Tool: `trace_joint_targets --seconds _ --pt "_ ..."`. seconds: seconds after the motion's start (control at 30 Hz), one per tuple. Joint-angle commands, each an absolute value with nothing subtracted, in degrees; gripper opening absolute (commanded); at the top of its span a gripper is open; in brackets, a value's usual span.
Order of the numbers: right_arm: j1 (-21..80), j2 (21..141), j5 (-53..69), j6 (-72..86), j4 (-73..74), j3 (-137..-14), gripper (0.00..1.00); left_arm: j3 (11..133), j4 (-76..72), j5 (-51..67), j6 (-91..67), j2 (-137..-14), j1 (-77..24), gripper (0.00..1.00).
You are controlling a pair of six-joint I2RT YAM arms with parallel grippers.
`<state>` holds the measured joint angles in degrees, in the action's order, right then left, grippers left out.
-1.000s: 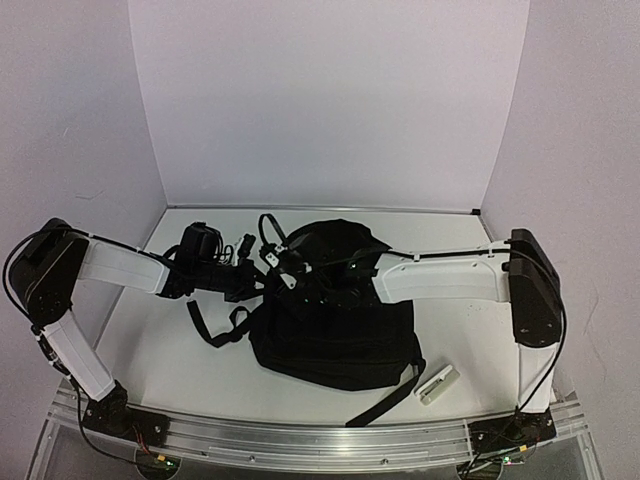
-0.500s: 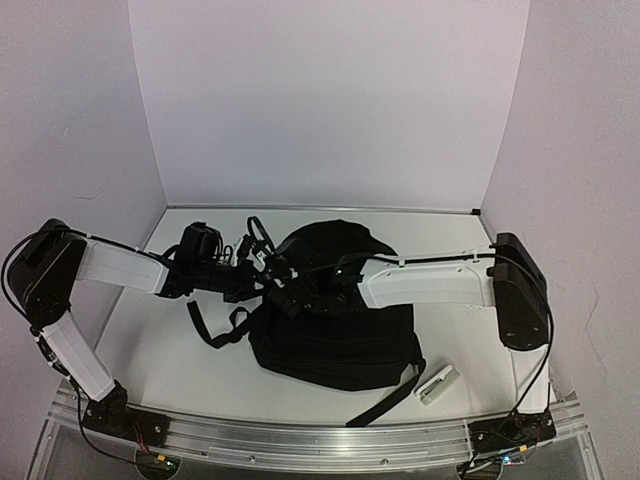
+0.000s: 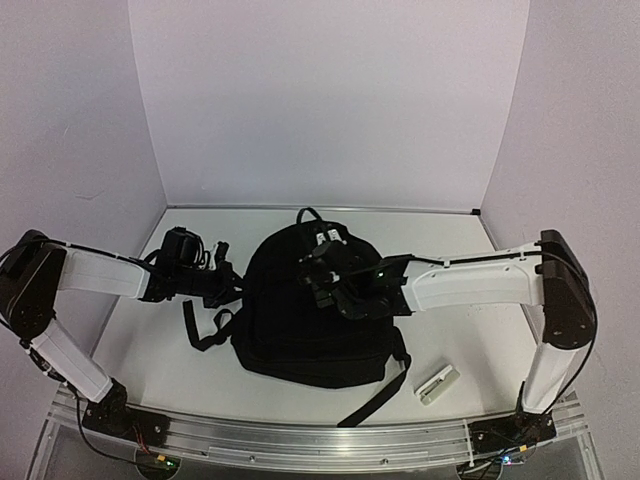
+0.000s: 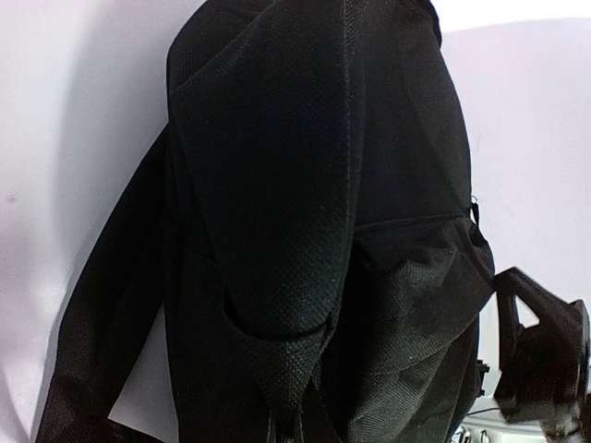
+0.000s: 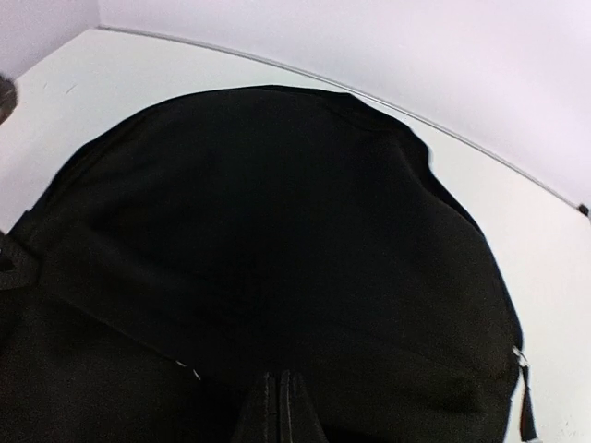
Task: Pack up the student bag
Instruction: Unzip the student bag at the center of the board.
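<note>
Pinching side fold of large black soft fabric backpack (image 3: 300, 335) in left gripper (image 4: 286, 426), clamped tight; holding closed right gripper (image 5: 279, 411) over bag top directly below, grip unclear.

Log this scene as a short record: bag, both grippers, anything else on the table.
bag: student bag, black, lying on the table
left gripper: shut, pinching a fold on the bag's side
right gripper: shut, over the bag's top
other: small white item right of the bag, untouched
</note>
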<state>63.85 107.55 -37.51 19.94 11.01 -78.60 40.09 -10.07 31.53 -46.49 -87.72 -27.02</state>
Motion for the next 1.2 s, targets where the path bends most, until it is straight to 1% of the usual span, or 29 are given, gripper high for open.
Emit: trace_joint_targets --seconds 0.0,0.13,0.27,0.4,0.53,0.63,0.77,0.9,1.03,1.07,1.17 --pt "58.06 100.55 -39.89 32.99 15.39 -72.36 0.00 38.19 -12.48 27.96 -47.99 -82.20 -22.85 0.00" --pt "53.52 97.08 -38.01 36.50 15.93 -68.39 0.00 36.37 -10.61 26.67 -48.12 -79.83 -21.27 0.00" --pt "51.92 95.96 -36.87 36.33 16.06 -67.58 0.00 35.96 -10.16 27.11 -47.38 -78.43 -20.92 0.00" --pt "50.12 98.21 -34.99 34.80 16.04 -70.05 0.00 36.61 -10.01 30.51 -43.99 -78.87 -20.93 0.00" --pt "47.47 102.77 -33.04 32.16 15.62 -75.82 0.00 38.21 -6.62 36.97 -37.01 -79.62 -21.73 0.00" --pt "45.36 106.83 -30.59 29.83 14.36 -80.80 0.00 39.91 0.68 36.59 -31.71 -79.24 -25.44 0.00" --pt "42.95 113.08 -25.92 26.66 12.90 -89.17 0.00 43.55 9.17 32.25 -26.18 -79.17 -34.49 0.00" --pt "42.38 120.07 -21.40 22.83 12.58 -97.98 0.00 44.50 9.71 31.93 -25.74 -78.12 -41.38 0.00" --pt "42.39 124.63 -16.27 20.53 12.42 -103.77 0.00 46.52 8.67 31.22 -25.80 -78.07 -47.91 0.00" --pt "42.43 125.25 -15.34 20.22 12.40 -104.55 0.00 46.90 8.11 31.20 -25.87 -78.47 -48.92 0.01" --pt "42.38 125.97 -13.54 19.71 12.45 -105.75 0.00 48.07 7.90 31.13 -26.41 -80.13 -50.46 0.09"
